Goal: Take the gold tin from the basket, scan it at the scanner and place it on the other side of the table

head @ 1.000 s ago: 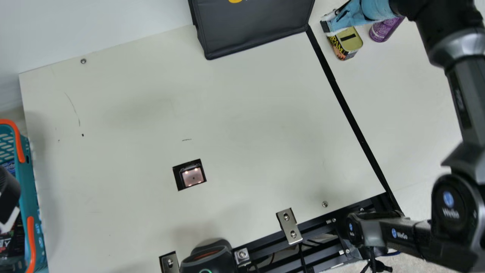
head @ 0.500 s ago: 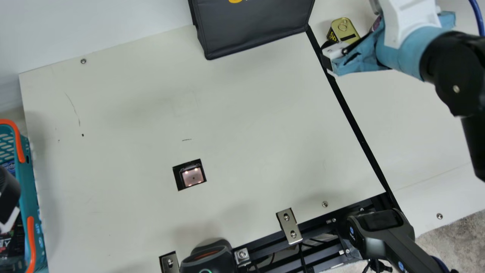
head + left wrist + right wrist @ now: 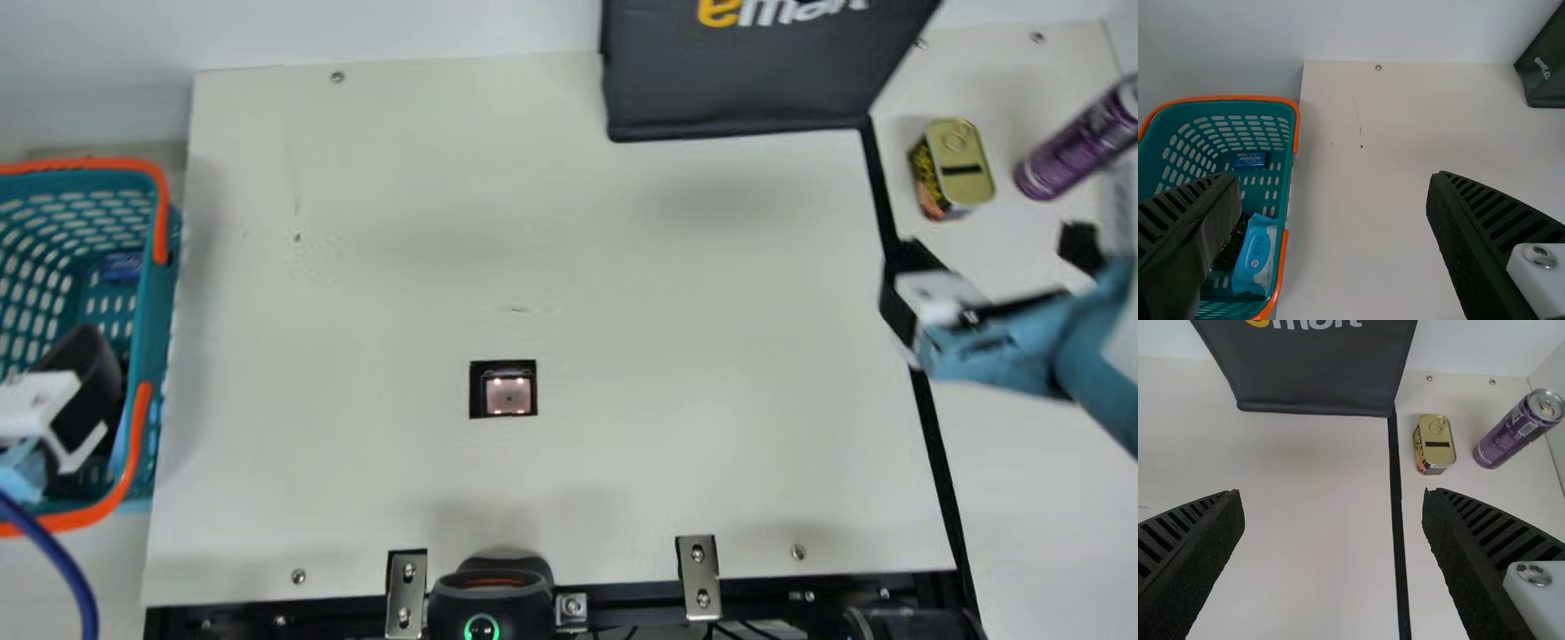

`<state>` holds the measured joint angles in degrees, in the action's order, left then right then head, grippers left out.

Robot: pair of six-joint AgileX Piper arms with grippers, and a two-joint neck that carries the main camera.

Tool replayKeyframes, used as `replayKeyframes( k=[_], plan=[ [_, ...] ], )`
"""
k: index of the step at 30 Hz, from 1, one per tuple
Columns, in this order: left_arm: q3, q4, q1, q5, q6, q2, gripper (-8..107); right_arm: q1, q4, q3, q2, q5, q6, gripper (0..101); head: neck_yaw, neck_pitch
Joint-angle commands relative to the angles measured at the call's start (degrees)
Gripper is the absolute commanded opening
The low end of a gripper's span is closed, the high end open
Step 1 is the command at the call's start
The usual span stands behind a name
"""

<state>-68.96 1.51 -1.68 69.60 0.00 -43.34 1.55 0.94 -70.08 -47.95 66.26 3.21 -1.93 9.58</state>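
Since the camera has turned, read the shift of the whole table in the main view as camera only. Real change: right arm has backed off toward the near side, and its gripper now straddles the black tape, fingers spread, nothing between them. A second ago it overlapped the gold tin; now the tin stands uncovered on its base, just right of the tape near its far end. That's across from the basket, just right of the tape, so I'd call the place step done. Scan can't be confirmed from these frames; the scanner window is left of the tape. Left gripper is also spread and unloaded, at the basket side, far left of the tape. Next is probably just clearing the right arm; main risk is clipping the tin or its neighbour on the way. Print, biggest carrier first: bag, left of the tape's far end, yellow and white lettering, upright in the main view; purple can, right of tape past the tin, pale label print; wipes pack, far left of tape in the basket, round logo; tin, yellow letters on its dark side, dark bar on the lid.
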Motion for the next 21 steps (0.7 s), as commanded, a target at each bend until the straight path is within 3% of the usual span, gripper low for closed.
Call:
replayKeyframes(
  k=[1, 7, 21],
  plan=[
    [0.0, 0.0, 0.0, 0.0, 0.0, 0.0, 90, -0.9, -0.1, 0.1, 2.6, 1.4, -1.5, 95, 0.4, -1.7],
    [0.0, 0.0, 0.0, 0.0, 0.0, 0.0, 90, -2.3, -0.1, 0.3, 5.3, 3.8, -3.2, 95, 0.4, -1.7],
    [0.0, 0.0, 0.0, 0.0, 0.0, 0.0, 90, -2.3, -0.1, 0.3, 5.7, 3.7, -3.2, 95, 0.4, -1.7]
  ],
)
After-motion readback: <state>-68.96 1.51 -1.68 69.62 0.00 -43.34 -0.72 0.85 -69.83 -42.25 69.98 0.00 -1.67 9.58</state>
